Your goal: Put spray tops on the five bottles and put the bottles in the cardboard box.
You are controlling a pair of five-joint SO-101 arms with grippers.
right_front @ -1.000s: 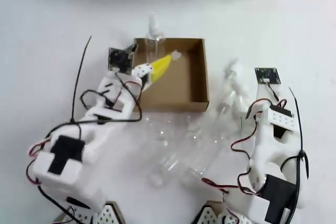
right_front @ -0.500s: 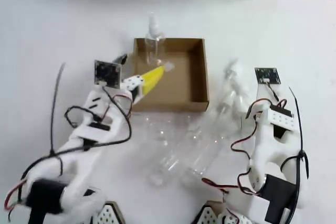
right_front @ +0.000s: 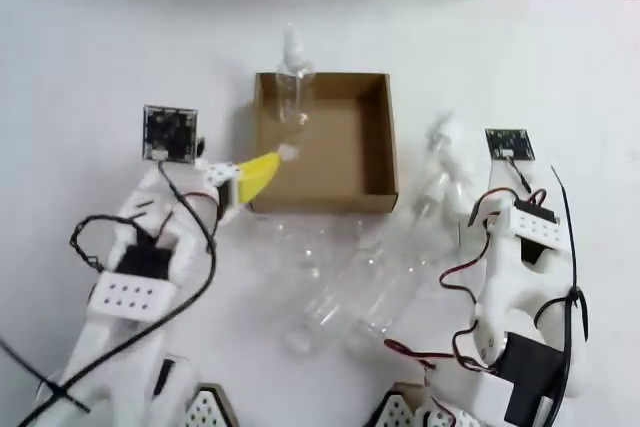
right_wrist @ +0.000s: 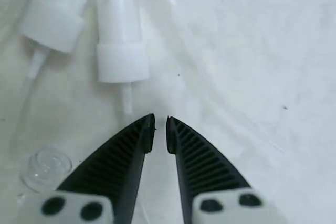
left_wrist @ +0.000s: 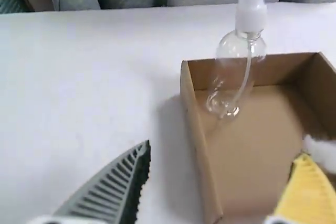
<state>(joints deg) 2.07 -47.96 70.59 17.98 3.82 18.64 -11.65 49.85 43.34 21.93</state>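
The white table (right_front: 90, 47) carries everything. The left arm (right_front: 140, 257) lies on the left side of it and the right arm (right_front: 510, 277) on the right side.

Between the arms, a little farther away, is the open cardboard box (right_front: 345, 162). One bottle (right_front: 292, 87) with a white spray top (left_wrist: 251, 9) on it is inside the box, in the far left corner. It seems to stand upright there, touching the far wall.

On the near side of the box several clear bottles (right_front: 350, 287) lie on the table in a heap. How many they are is hard to tell.

The left gripper (left_wrist: 224, 153) is at the left wall of the box. Its jaws are spread wide and hold nothing: the yellow finger (right_front: 258, 173) is over the box, and the grey finger (left_wrist: 115, 187) is outside, over the table.

The right gripper (right_wrist: 159, 128) is right of the box, low over the table. Its black jaws are almost together, with a thin slit between them and nothing in it.

Just beyond its tips the spray tops (right_wrist: 121, 40) of two clear bottles lie side by side. A small clear cap (right_wrist: 46, 167) lies beside the gripper.
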